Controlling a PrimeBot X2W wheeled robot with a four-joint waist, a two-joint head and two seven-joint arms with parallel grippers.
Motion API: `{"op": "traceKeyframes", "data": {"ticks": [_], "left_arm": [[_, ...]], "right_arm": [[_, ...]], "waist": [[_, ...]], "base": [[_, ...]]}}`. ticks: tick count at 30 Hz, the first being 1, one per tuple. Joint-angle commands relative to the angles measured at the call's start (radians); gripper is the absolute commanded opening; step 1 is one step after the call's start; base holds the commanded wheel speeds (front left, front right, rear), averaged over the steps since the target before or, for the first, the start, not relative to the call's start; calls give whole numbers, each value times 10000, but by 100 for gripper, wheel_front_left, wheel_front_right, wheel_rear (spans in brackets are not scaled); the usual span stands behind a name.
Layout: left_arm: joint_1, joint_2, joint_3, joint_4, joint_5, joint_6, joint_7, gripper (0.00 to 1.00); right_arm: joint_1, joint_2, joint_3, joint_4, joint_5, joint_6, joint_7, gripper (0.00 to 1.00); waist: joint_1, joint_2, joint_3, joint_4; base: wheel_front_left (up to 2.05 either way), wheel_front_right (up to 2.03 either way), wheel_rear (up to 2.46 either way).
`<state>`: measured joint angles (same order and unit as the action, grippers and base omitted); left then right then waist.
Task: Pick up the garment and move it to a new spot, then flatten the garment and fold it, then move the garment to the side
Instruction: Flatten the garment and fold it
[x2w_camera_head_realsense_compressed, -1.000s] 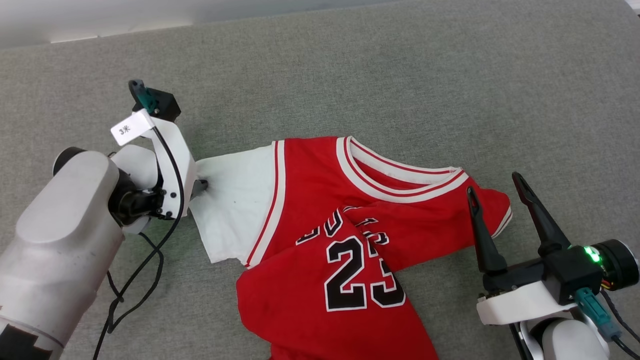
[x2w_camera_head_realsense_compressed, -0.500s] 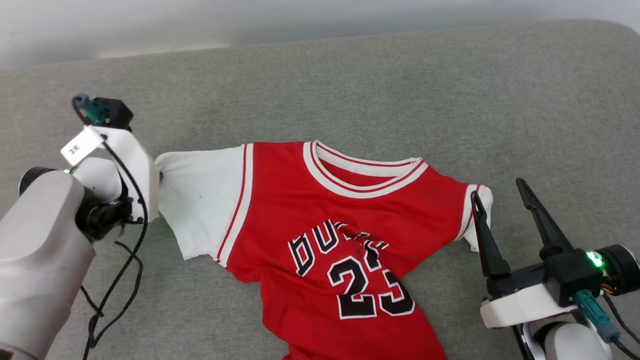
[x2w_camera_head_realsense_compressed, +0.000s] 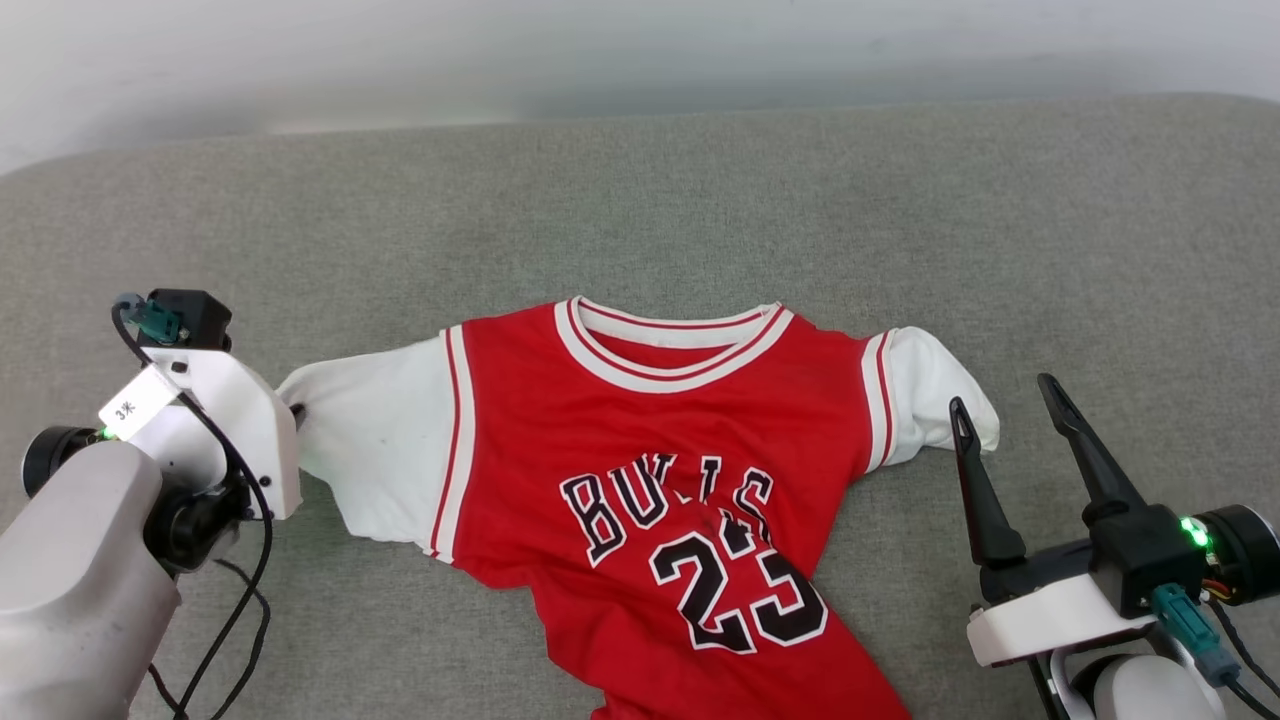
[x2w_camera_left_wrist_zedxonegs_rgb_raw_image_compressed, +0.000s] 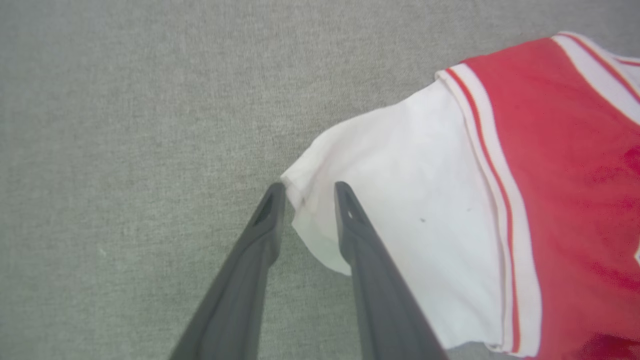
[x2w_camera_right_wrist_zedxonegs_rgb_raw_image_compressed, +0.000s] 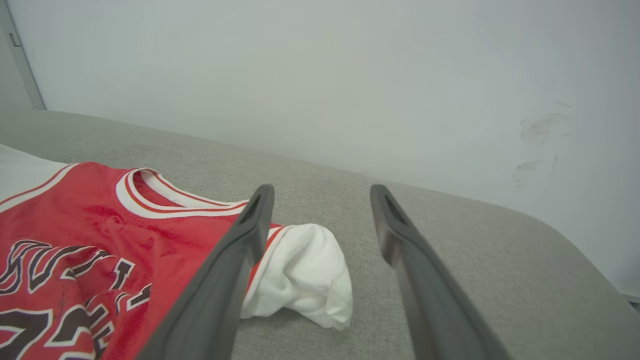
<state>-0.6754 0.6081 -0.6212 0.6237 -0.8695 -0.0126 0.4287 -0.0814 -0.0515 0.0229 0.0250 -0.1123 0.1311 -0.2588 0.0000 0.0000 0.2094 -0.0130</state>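
Plainly the flattening step is in hand. The garment (x2w_camera_head_realsense_compressed: 660, 440), a red number 23 jersey, lies chest-up in the middle of the grey upholstered cushion (x2w_camera_head_realsense_compressed: 640, 200), with its collar toward 12 o'clock and its hem running off toward 6 o'clock. It is not yet flat: the lettering is rucked across the chest, and the lower body skews toward 5 o'clock. The left sleeve (x2w_camera_head_realsense_compressed: 370, 450) is stretched taut toward 9 o'clock. The right sleeve (x2w_camera_head_realsense_compressed: 935, 400), at 3 o'clock, is curled into a soft lump.

At the 9 o'clock tip of the jersey the left gripper (x2w_camera_left_wrist_zedxonegs_rgb_raw_image_compressed: 308, 187) has its two dark fingers drawn close together, with the sleeve's corner between them. From where I stand I cannot tell whether they are pinching the cloth or only straddling it. The right gripper (x2w_camera_head_realsense_compressed: 1001, 390) waits at about 4 o'clock from the jersey, just beside the bunched sleeve. Its claw is spread wide and it carries nothing.

By my reckoning the next move belongs to the right arm. It should reach in low, close on the outer edge of the curled sleeve, and draw it toward 3 o'clock against the left side's hold. The twisted hem would then want tugging toward 6 o'clock before any fold is tried.
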Motion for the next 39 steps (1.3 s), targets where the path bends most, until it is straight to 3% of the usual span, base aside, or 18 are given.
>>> {"op": "traceKeyframes", "data": {"ticks": [1, 4, 8, 9, 11, 12, 17, 18, 21, 24, 28, 35, 39], "left_arm": [[161, -45, 71, -165, 142, 61, -476, 100], [267, -88, 237, -398, 306, 105, -1463, 100], [612, -261, 470, -1230, 718, -14, -3727, 100], [892, -326, 532, -1668, 991, 78, -4741, 100], [1032, -322, 553, -1909, 1165, 104, -5258, 100], [1404, -366, 539, -2453, 1504, 268, -6163, 100], [2426, -378, 606, -3586, 2119, 911, -6813, 100], [3075, -488, 738, -4219, 2333, 1309, -6892, 100], [3721, -560, 925, -4859, 2510, 1683, -6935, 100], [4511, -781, 1248, -5732, 2718, 2028, -6953, 100], [5069, -949, 1579, -6372, 3056, 2186, -6948, 100], [4963, -1275, 1709, -6596, 3436, 1870, -6938, 100], [4759, -1486, 1774, -6511, 3582, 1666, -6939, 100]], "right_arm": [[54, 21, 3, 20, 55, -7, 22, 100], [46, 21, 1, 31, 39, -7, 29, 100], [89, 23, -147, 3, -26, -7, 69, 100], [134, 21, -253, -35, 20, -7, 124, 100], [167, 21, -292, -64, 24, -7, 166, 100], [223, 18, -384, -125, 28, -7, 268, 100], [237, -77, -525, -222, 294, -7, 606, 100], [270, -187, -547, -256, 598, -7, 1048, 100], [221, -450, -531, -390, 917, -7, 1630, 100], [-32, -1050, -232, -583, 1550, -7, 2886, 100], [-524, -2201, 403, -793, 2789, -7, 5642, 100], [-2141, -3332, 883, -396, 5015, -7, 10943, 100], [-2956, -3558, 941, 138, 5016, -5, 12520, 100]], "waist": [[0, 0, -139, 46], [0, 0, -292, 65], [0, 0, -629, 145], [0, 0, -795, 205], [0, 0, -870, 232], [0, 0, -1002, 301], [0, 0, -1168, 423], [0, 0, -1213, 497], [0, 0, -1208, 561], [0, 0, -1127, 704], [0, 0, -937, 886], [0, 0, -477, 1222], [0, 0, -219, 1507]], "base": [[0, 0, 0], [0, 0, 0], [0, 0, 0], [0, 0, 0], [0, 0, 0], [0, 0, 0], [0, 0, 0], [0, 0, 0], [0, 0, 0], [0, 0, 0], [0, 0, 0], [0, 0, 0], [0, 0, 0]]}}
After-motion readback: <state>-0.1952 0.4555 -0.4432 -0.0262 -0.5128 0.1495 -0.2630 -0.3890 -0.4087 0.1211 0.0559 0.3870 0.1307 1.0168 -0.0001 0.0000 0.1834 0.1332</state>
